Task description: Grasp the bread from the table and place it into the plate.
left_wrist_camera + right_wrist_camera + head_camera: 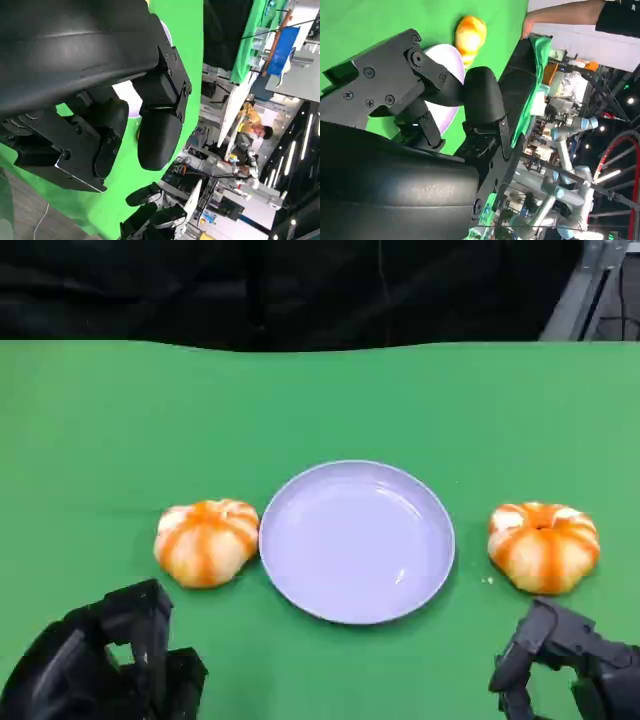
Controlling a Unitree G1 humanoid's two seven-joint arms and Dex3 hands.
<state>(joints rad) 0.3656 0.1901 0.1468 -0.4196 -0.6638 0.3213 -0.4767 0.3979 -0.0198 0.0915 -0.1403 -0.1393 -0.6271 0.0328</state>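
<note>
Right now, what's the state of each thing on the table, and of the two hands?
Left bread: on the table beside the plate, not held.
Right bread: on the table, apart from the plate, not held.
Plate: upright, nothing in it.
Left hand: holds nothing.
Right hand: near the right bread, holds nothing.

Both hands matte black, blocky plastic. Left hand (105, 660): rounded glossy shell, thick pill-shaped fingers (159, 135), small screws on the housing. Right hand (570, 660): flat plate w/ cross-head screws (369, 73), rounded fingertip.
</note>
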